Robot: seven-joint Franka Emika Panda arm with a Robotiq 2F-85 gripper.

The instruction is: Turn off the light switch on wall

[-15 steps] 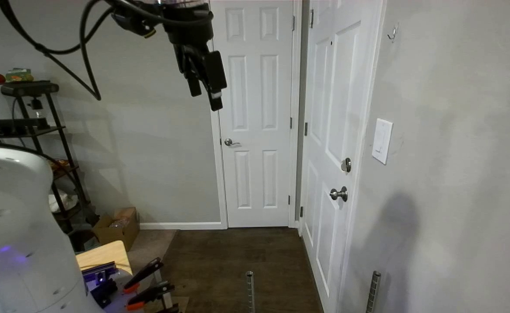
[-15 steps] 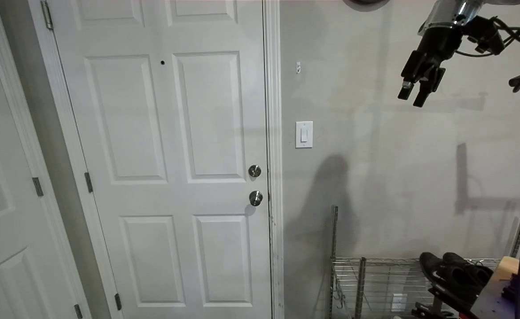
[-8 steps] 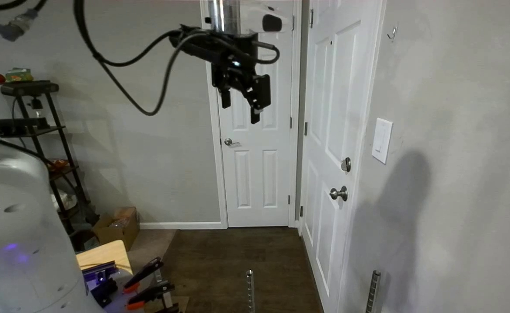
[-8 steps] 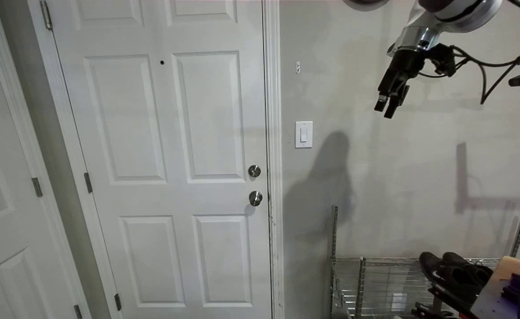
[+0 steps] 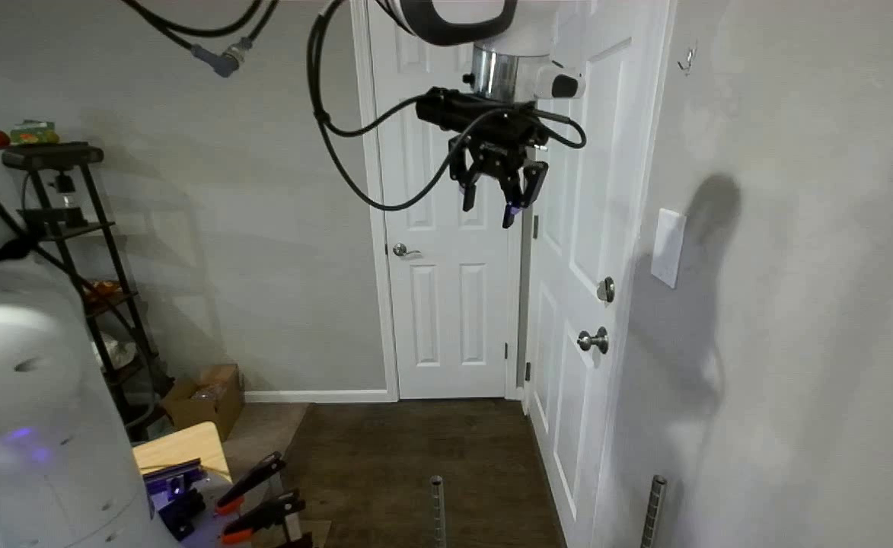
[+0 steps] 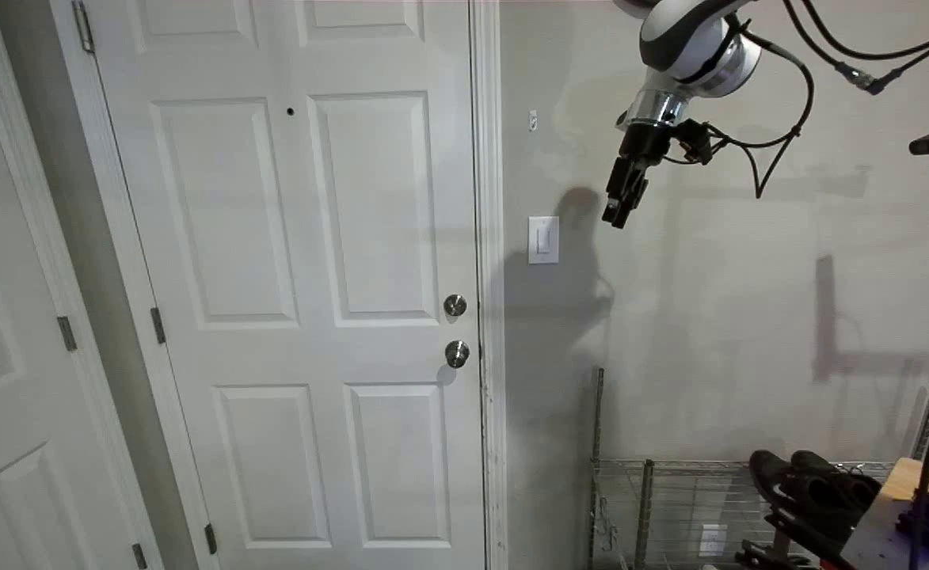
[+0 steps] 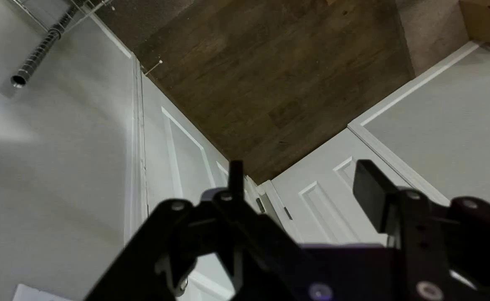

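The light switch, a white upright plate, is on the light-grey wall (image 5: 819,320) beside the door frame. It shows in both exterior views (image 5: 668,248) (image 6: 543,240); a white corner of the plate (image 7: 31,294) shows at the bottom left of the wrist view. My gripper (image 5: 489,213) is open and empty, pointing down in the air, apart from the wall. In an exterior view my gripper (image 6: 615,215) appears right of the switch and slightly above it. In the wrist view the black fingers (image 7: 235,179) stand apart with nothing between them.
A white door with a knob (image 6: 457,354) is just left of the switch. A second white door (image 5: 446,320) is behind. A small hook (image 5: 688,58) is above the switch. A wire rack (image 6: 645,507) with black shoes (image 6: 812,483) stands low by the wall.
The arm has swung toward the switch, moving right in one exterior view and left and down in the other. Its shadow has moved up around the switch. The gripper has closed partway.
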